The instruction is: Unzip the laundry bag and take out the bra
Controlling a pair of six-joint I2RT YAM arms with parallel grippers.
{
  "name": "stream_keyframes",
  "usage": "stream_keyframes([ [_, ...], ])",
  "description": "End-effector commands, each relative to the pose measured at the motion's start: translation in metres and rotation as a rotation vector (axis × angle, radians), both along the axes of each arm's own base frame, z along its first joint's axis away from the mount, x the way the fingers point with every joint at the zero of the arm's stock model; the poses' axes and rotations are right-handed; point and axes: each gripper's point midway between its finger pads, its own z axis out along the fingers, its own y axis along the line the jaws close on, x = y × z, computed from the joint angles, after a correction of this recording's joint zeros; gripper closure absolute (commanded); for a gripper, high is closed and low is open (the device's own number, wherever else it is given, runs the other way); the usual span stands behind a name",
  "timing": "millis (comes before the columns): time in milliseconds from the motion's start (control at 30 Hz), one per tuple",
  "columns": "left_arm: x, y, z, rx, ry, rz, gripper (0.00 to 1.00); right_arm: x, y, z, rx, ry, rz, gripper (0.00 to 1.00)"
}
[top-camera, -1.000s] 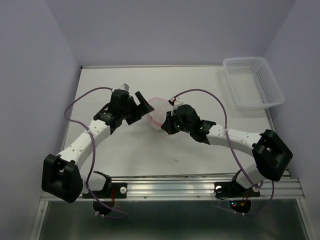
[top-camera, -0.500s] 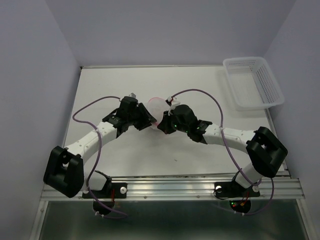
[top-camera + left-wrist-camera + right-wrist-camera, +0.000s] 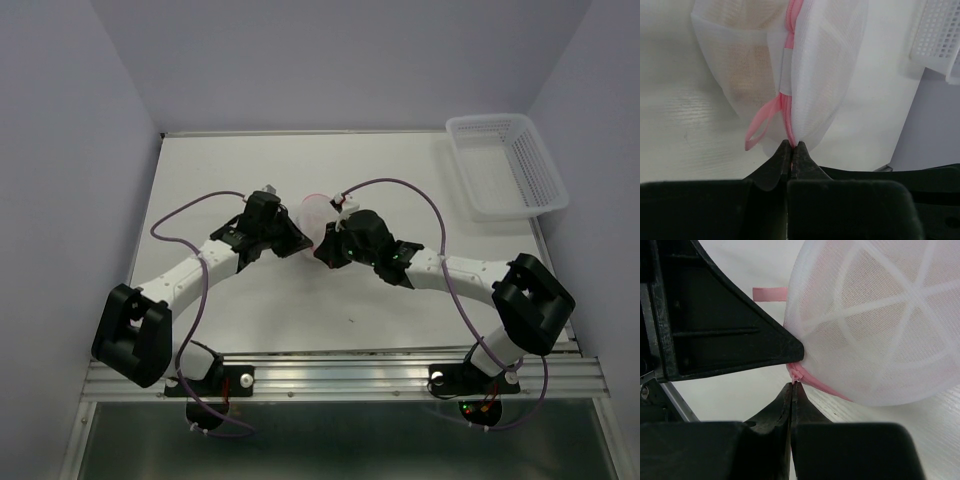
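The laundry bag, a round white mesh pouch with pink zipper edging, is held between both arms at mid-table. My left gripper is shut on the pink zipper seam at the bag's lower edge, beside a loose pink loop. My right gripper is shut on the small pink zipper pull under the bag. The left gripper's black finger touches the bag just above that pull. The bra shows only as tan fabric through the mesh.
A white plastic lattice basket stands at the back right corner and also shows in the left wrist view. Purple cables loop over both arms. Walls close in the table on the left, back and right.
My left arm swung right to the bag and its jaws went from wide open to shut on the pink seam. The right gripper stayed shut on the pull, shifting slightly left.
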Motion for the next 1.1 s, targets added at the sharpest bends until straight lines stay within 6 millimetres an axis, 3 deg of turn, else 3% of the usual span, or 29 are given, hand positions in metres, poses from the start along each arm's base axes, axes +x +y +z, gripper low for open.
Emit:
stream_keyframes([
  [0, 0.018, -0.004, 0.026, -0.013, -0.086, 0.016, 1.00, -0.004, 0.013, 0.018, 0.051, -0.043, 0.033, 0.99],
  [100, 0.020, -0.002, 0.032, -0.001, -0.103, 0.020, 1.00, 0.002, 0.004, 0.011, -0.005, -0.042, -0.016, 0.99],
  [233, 0.025, 0.003, 0.044, 0.003, -0.134, 0.049, 1.00, 0.016, -0.031, -0.017, -0.178, -0.030, -0.174, 0.99],
  [400, 0.028, 0.006, 0.049, -0.001, -0.141, 0.042, 1.00, 0.020, -0.059, -0.032, -0.260, -0.039, -0.255, 0.99],
  [667, 0.030, 0.015, 0.045, 0.049, -0.166, -0.018, 1.00, 0.057, -0.118, -0.039, -0.388, -0.085, -0.435, 0.99],
  [767, 0.033, 0.020, 0.047, 0.065, -0.194, -0.054, 1.00, 0.079, -0.151, -0.039, -0.452, -0.129, -0.506, 0.99],
  [900, 0.035, 0.026, 0.045, 0.094, -0.198, -0.077, 1.00, 0.108, -0.177, -0.030, -0.457, -0.192, -0.559, 0.99],
  [967, 0.037, 0.026, 0.043, 0.100, -0.205, -0.095, 1.00, 0.118, -0.187, -0.027, -0.475, -0.230, -0.562, 0.99],
  [1067, 0.044, 0.027, 0.043, 0.110, -0.219, -0.111, 1.00, 0.127, -0.181, -0.025, -0.482, -0.285, -0.498, 0.99],
])
